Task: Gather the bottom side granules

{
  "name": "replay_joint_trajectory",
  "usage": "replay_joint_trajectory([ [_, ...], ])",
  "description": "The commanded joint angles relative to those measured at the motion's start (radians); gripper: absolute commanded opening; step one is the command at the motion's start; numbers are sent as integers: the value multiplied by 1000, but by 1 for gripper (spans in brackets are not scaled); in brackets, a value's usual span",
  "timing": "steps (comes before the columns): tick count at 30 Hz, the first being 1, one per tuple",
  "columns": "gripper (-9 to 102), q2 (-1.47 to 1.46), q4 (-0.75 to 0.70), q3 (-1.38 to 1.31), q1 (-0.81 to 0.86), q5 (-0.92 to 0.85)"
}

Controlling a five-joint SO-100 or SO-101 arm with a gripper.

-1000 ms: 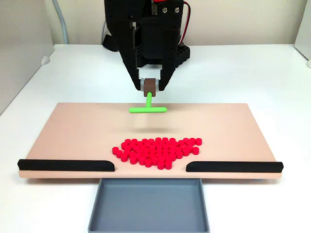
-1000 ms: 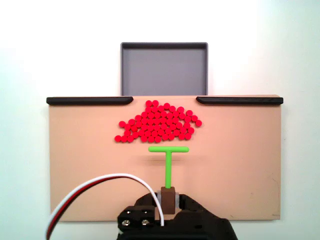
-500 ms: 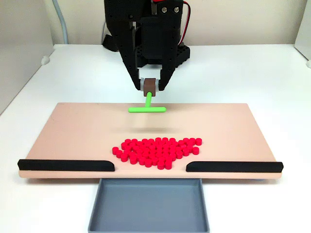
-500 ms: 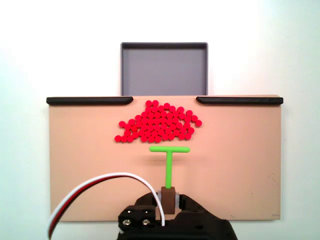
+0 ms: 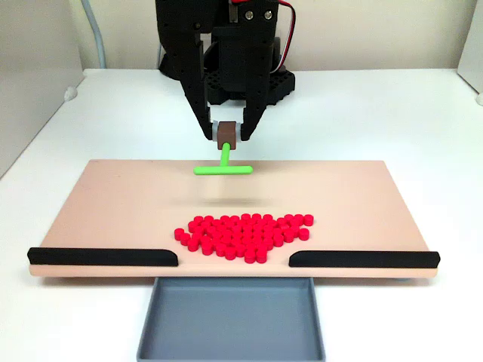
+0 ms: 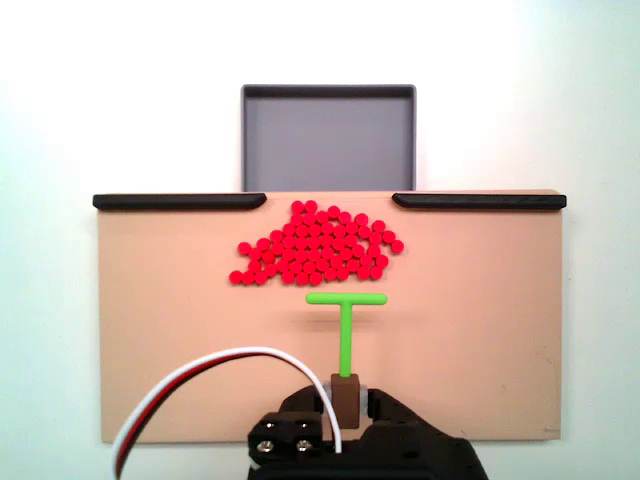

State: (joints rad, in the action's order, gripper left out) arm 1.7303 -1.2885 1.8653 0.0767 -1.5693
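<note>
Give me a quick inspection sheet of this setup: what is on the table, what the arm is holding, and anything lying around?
Surface: white table carrying a flat beige board with two black rails along one edge.
Job's things: small bright red cylindrical granules clustered by the gap between the rails; grey rectangular tray, empty, beyond that gap.
Clutter: nothing seen.
Gripper: black gripper shut on the brown block of a green T-shaped pusher, whose bar is apart from the granules.
Cables: white, red and black cable looping from the arm.
Surroundings: pale wall, pale cord.
</note>
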Motion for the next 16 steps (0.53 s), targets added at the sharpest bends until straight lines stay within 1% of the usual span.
replay_joint_trajectory([
  [1,0,49,-3,-31,-8,9],
  [16,0,49,-3,-31,-15,21],
])
